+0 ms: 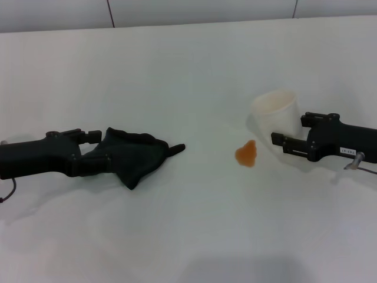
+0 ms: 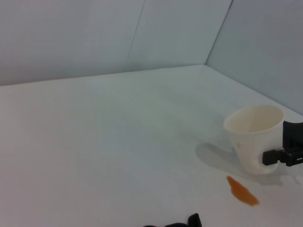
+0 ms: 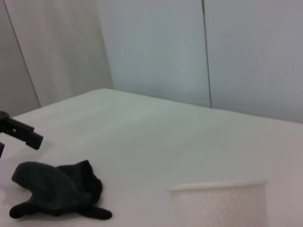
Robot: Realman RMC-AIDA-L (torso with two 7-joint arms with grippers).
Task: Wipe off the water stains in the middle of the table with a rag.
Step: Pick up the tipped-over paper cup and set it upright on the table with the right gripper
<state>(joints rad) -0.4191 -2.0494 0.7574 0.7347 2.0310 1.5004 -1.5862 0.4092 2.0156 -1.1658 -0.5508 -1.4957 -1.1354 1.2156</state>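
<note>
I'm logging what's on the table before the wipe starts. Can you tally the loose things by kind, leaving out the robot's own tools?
Rag, black: 1
Cup, whitish: 1
Water stains, one orange-brown blot: 1
Total: 3, two on the table, the cup in the right gripper

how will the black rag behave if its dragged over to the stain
The rag is bunched in soft folds, so it will probably flop and trail. It looks light, so it may skid on the smooth table unless pressed.
</note>
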